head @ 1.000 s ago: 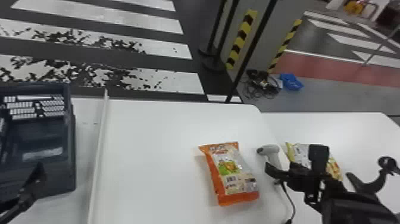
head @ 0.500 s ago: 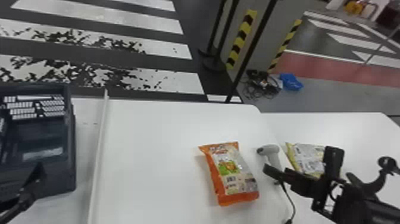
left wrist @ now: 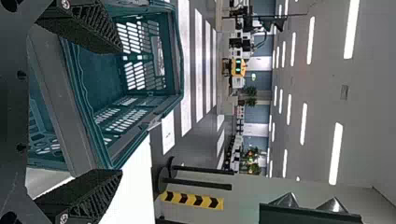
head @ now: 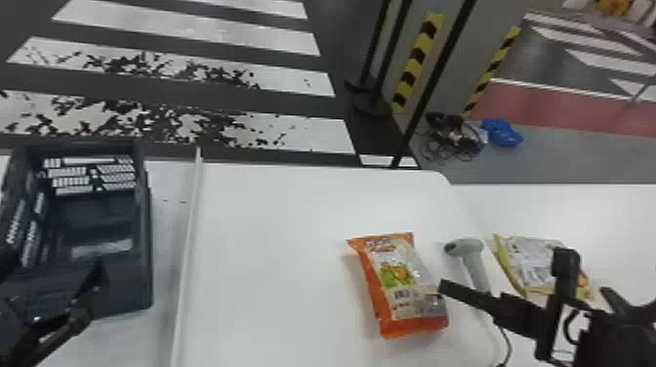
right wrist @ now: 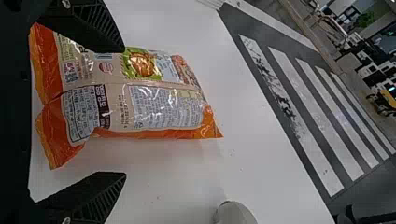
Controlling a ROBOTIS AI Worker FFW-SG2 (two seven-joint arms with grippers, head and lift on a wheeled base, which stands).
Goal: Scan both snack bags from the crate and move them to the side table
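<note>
The orange snack bag (head: 401, 288) lies on the white table; the yellow one (head: 534, 266) rests on the side table at right. A light grey scanner (head: 471, 250) is between them. My right gripper (head: 505, 271) is low at the right, one finger near the orange bag's right edge. In the right wrist view, this gripper (right wrist: 123, 112) is open, with the orange bag (right wrist: 154, 105) beyond the fingers and partly hidden by one; the scanner's head (right wrist: 235, 213) shows too. My left gripper (head: 80, 305) waits over the crate's (head: 145, 244) near side; in its wrist view that gripper (left wrist: 120, 111) is open by the crate (left wrist: 98, 74).
A raised white strip (head: 188, 234) runs along the table (head: 273, 254) between crate and orange bag. The scanner's dark cable (head: 507, 341) trails toward the near edge. Black posts and a yellow-black striped barrier (head: 415, 68) stand behind the table.
The right gripper's fingers stand farther apart in the head view, with one shifted right and uncovering more of the yellow bag. The left arm and both bags have stayed put.
</note>
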